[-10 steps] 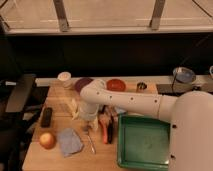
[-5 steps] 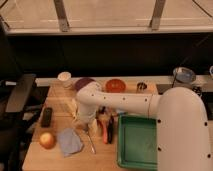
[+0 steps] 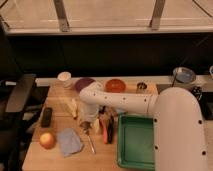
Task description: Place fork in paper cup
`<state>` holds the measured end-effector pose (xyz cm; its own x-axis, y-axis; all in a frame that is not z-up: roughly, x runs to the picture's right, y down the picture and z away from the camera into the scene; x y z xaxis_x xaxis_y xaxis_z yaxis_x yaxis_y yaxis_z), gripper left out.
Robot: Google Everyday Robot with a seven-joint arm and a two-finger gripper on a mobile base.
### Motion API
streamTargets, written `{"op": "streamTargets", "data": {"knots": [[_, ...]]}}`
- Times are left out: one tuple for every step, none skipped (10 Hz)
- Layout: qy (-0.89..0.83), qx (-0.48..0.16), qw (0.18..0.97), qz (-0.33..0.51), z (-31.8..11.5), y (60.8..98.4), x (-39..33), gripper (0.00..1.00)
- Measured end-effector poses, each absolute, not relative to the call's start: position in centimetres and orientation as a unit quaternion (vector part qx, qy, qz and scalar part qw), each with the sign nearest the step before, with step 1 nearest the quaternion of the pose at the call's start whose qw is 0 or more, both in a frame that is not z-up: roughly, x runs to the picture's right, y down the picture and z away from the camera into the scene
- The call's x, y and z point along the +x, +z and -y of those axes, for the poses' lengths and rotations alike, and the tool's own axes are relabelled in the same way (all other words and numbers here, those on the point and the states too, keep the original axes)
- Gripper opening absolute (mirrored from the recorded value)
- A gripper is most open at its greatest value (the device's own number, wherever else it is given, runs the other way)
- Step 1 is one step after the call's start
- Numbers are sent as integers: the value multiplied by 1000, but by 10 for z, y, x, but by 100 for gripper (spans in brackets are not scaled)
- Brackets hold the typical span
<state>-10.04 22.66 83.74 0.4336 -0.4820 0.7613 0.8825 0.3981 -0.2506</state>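
The slim silvery fork (image 3: pixel 90 140) lies on the wooden table (image 3: pixel 60 160), front centre, between a grey cloth and the orange-and-black tools. The white paper cup (image 3: pixel 64 79) stands upright at the table's back left, next to a purple bowl (image 3: pixel 84 84). My white arm reaches in from the right, bends at the elbow and points down. The gripper (image 3: pixel 89 122) hangs just over the fork's far end, well in front of the cup. The gripper's tip is in view below the wrist.
A green tray (image 3: pixel 136 142) sits at the front right. Orange-and-black handled tools (image 3: pixel 106 128) lie beside the fork. A grey cloth (image 3: pixel 69 142), an orange fruit (image 3: pixel 47 140), a black block (image 3: pixel 46 116), an orange bowl (image 3: pixel 115 85) and a black chair (image 3: pixel 17 95) are also in view.
The arm's white forearm is in much the same place over the right side of the table. The gripper has come down lower over the fork's far end. The fork and cup have not moved.
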Motion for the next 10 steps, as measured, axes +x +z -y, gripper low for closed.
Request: {"op": "streamTargets", "data": {"knots": [[-437, -329, 780, 305, -228, 837, -101, 40], [-435, -329, 780, 306, -229, 835, -100, 27], [-435, -329, 780, 307, -228, 834, -101, 19], [-436, -330, 780, 306, -227, 833, -99, 7], [-438, -328, 780, 304, -226, 834, -98, 1], [-437, -329, 779, 305, -226, 833, -99, 0], [-438, -329, 779, 306, -226, 833, -100, 0], [-437, -323, 777, 317, -229, 828, -100, 0], [-435, -318, 777, 325, -232, 824, -99, 0], [-435, -311, 776, 335, -232, 817, -99, 0]]}}
